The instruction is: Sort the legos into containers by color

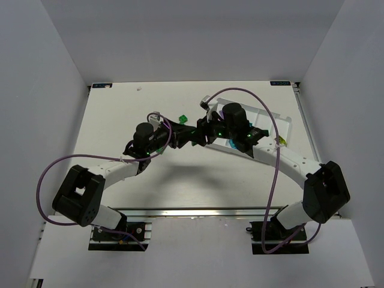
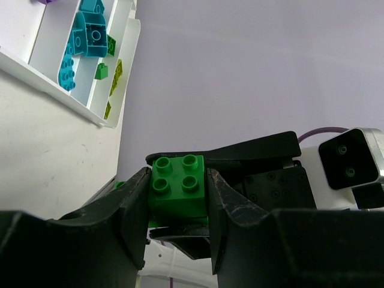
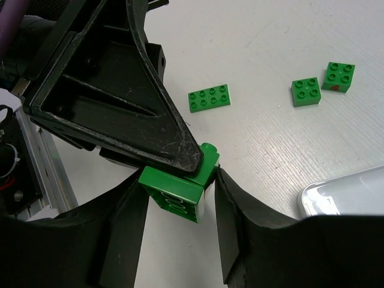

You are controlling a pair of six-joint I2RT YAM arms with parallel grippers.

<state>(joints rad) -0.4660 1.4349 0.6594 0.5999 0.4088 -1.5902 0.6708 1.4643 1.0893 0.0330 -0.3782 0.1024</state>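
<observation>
Here, over the white table, left gripper and right gripper pinch one green lego

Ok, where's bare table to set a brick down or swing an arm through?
Free: the table left of the left arm, out to the wall, and the near strip between arms and base rail. Crowded: the middle, where left gripper and right gripper meet on the green brick, loose bricks and tray beside.

Both arms meet over the table, near a white tray and green lego.
</observation>
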